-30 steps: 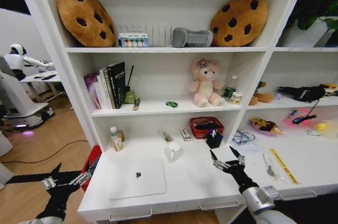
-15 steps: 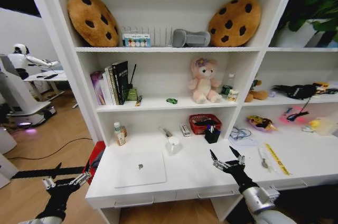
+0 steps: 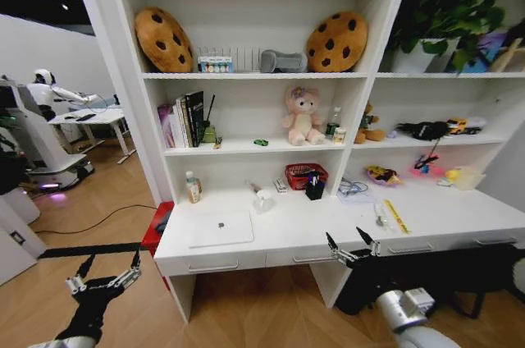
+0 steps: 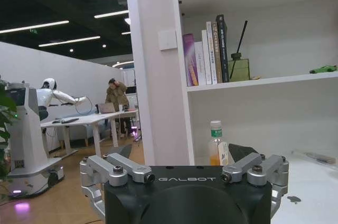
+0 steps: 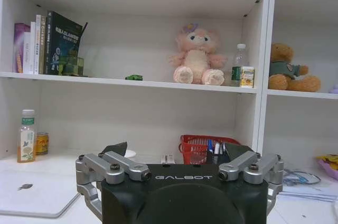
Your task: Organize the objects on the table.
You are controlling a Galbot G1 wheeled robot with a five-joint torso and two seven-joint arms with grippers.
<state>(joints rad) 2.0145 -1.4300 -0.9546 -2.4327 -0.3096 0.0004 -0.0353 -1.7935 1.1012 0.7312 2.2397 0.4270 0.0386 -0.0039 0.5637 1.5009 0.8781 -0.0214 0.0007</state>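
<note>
The slim silver-white laptop (image 3: 220,229) lies shut on the left part of the long white table (image 3: 328,235). A tiny green toy car (image 3: 261,143) sits on the shelf above it. Pens stand in a black holder (image 3: 314,189) beside a red basket (image 3: 304,174). My left gripper (image 3: 105,276) hangs open over the floor, left of and below the desk's corner. Open too, my right gripper (image 3: 351,248) is in front of the drawer fronts. In the right wrist view the laptop (image 5: 31,195), the car (image 5: 134,77) and the pens (image 5: 215,147) lie beyond the open right gripper (image 5: 177,151).
A small bottle (image 3: 193,187) stands at the desk's back left. Loose items lie on the right part (image 3: 385,215). Books (image 3: 187,118), a pink plush (image 3: 302,116) and cookie cushions (image 3: 164,39) fill the shelves. Another robot (image 3: 41,130) stands at far left. Wooden floor lies before the desk.
The whole picture has shifted: the camera has drawn back from the desk, which now looks smaller and farther off. Both grippers stay open and hold the same pose.
</note>
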